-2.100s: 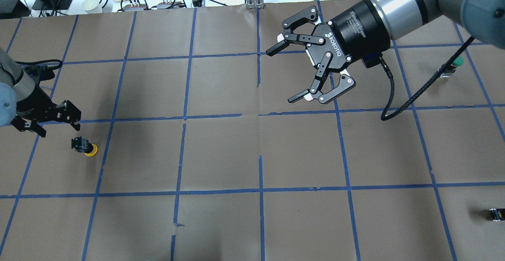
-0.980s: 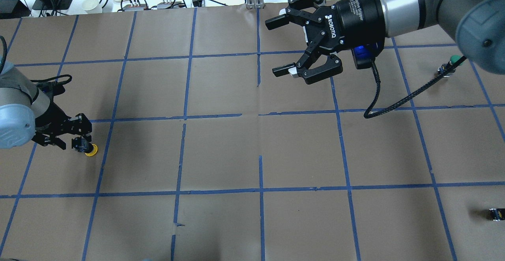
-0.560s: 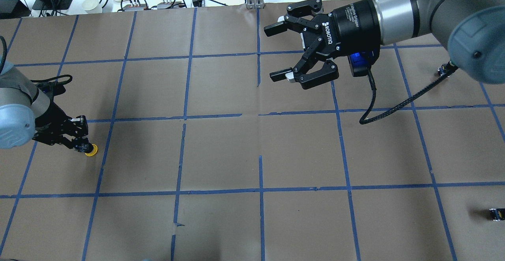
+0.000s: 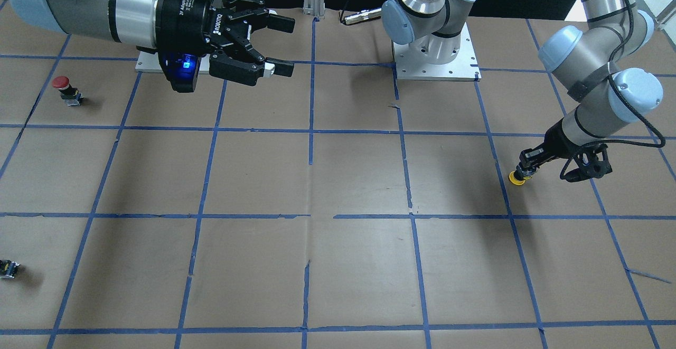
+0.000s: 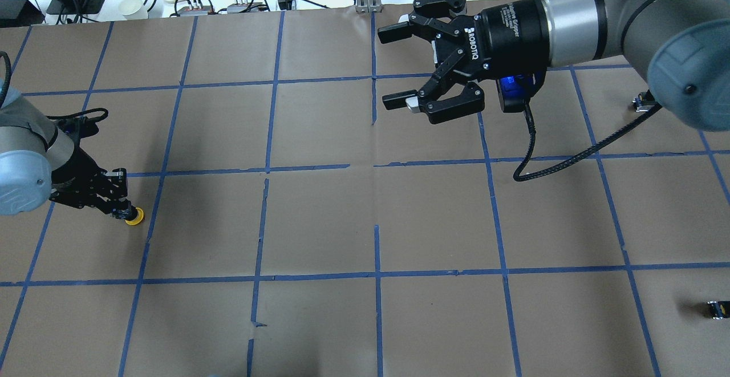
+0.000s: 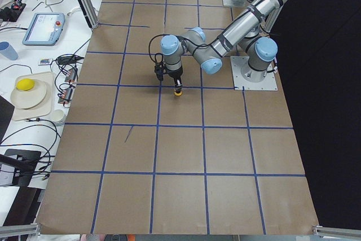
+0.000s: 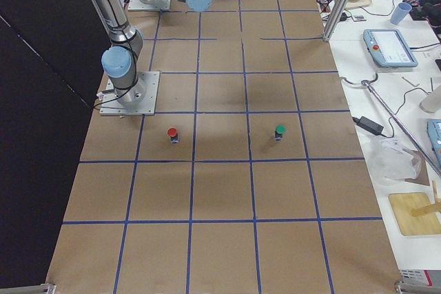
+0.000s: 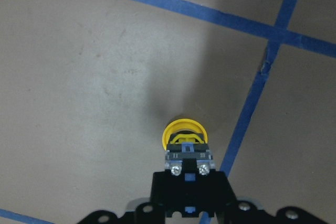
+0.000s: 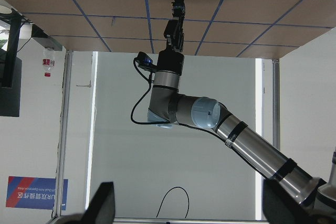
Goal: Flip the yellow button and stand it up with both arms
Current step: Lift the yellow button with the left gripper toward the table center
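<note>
The left black two-finger gripper [image 5: 118, 210] points down at the brown paper-covered table [image 5: 319, 217]. Its jaws are closed on the black-grey body of the tiny yellow-capped push button [image 5: 134, 217], whose round cap faces down against the paper, just beside a blue tape line [image 5: 149, 217]. The right black two-finger gripper [image 5: 390, 67] hangs well apart, jaws spread wide, holding nothing.

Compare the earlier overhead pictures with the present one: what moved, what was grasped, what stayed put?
The left pincer moved onto the yellow button and closed on its body. The right pincer swung toward the far side, staying open. The button and small black part kept their places.
</note>
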`<state>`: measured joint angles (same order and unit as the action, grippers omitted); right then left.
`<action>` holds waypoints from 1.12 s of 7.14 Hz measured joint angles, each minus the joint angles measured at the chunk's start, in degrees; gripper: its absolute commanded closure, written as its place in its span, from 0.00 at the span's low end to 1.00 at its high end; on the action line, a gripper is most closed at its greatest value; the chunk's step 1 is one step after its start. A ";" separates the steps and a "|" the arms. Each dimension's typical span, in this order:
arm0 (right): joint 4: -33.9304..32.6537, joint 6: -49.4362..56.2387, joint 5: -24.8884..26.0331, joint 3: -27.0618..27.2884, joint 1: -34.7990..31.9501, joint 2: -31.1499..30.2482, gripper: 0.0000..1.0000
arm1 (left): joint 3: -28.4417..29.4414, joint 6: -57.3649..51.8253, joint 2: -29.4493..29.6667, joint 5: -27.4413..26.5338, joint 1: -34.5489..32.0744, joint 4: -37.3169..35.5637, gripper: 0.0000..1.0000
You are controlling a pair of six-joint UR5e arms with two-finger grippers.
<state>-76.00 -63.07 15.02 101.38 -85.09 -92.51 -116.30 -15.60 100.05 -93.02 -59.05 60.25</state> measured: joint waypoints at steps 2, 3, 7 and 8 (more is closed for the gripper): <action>0.04 -0.02 -0.15 0.13 0.01 0.04 0.00 | 1.24 4.16 -1.86 4.25 -2.06 4.79 0.88; 0.02 0.00 -0.17 0.36 0.01 0.05 0.00 | 1.62 10.69 -3.21 7.32 -3.38 7.56 0.89; -0.83 0.39 -0.26 0.90 0.01 0.20 0.00 | 1.52 40.51 -7.42 26.22 -13.01 16.45 0.89; -0.78 0.43 -0.47 0.95 0.04 0.21 0.00 | 1.74 47.79 -8.08 31.07 -16.05 17.19 0.89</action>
<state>-76.78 -62.63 14.55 102.33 -85.05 -92.31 -114.56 32.19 91.96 -61.95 -75.10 77.44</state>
